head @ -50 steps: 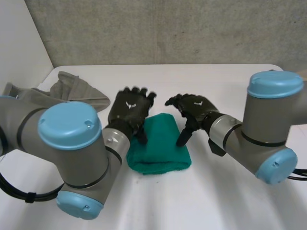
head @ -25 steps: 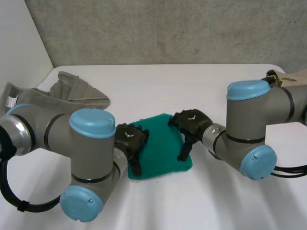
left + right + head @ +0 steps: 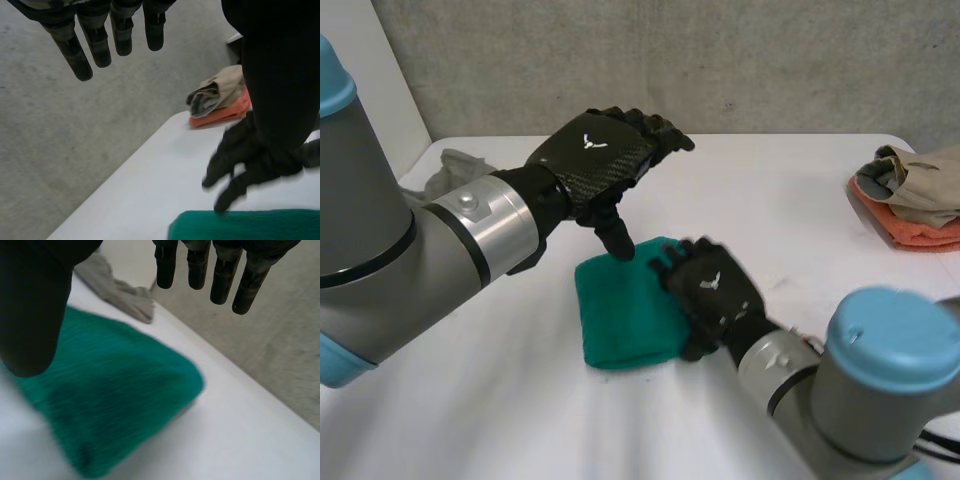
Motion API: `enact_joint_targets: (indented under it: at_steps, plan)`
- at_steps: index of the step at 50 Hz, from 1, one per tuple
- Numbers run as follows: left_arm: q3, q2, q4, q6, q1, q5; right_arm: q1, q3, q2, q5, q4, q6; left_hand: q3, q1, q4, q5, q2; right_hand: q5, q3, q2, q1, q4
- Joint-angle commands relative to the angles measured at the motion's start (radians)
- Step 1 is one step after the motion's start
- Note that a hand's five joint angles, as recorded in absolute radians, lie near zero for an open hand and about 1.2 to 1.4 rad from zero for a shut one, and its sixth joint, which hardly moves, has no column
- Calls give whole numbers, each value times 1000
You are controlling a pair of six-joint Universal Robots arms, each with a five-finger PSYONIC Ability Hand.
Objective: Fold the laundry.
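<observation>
towel (image 3: 620,325) lies folded under the right robot hand (image 3: 712,293).

L robot hand (image 3: 595,160) lifted off green towel (image 3: 620,318); R robot hand (image 3: 715,295) moved over it.

No legible txt, nos. or brand names. Only marks: small white winged emblem (image 3: 591,141) on back of L hand (image 3: 610,170), and a similar one on back of R hand (image 3: 720,300). No letters can be made out in either
</observation>
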State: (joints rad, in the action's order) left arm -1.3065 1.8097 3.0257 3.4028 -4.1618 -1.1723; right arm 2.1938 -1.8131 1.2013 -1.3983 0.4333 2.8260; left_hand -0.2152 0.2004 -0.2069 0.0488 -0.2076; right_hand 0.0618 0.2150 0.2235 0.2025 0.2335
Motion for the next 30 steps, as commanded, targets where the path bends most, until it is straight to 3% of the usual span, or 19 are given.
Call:
enact_joint_targets:
  at_steps: [1,10,20,30]
  plan:
    - [0,11,-19,0,-6,36,46,8,-152,-7,119,-48,-42,57,-51,34,-50,-62,-40,-49,-28,-59]
    - [-5,16,-18,0,-6,36,47,106,-273,-48,176,-161,-42,57,-51,34,-50,-62,-40,-49,-28,-59]
    - [-3,20,-18,-2,-6,36,46,208,-342,-42,185,-165,-39,54,-48,31,-47,192,213,205,226,195]
    - [-3,22,-18,-4,-6,36,46,297,-378,-37,173,-163,-42,57,-51,34,-50,221,243,234,255,224]
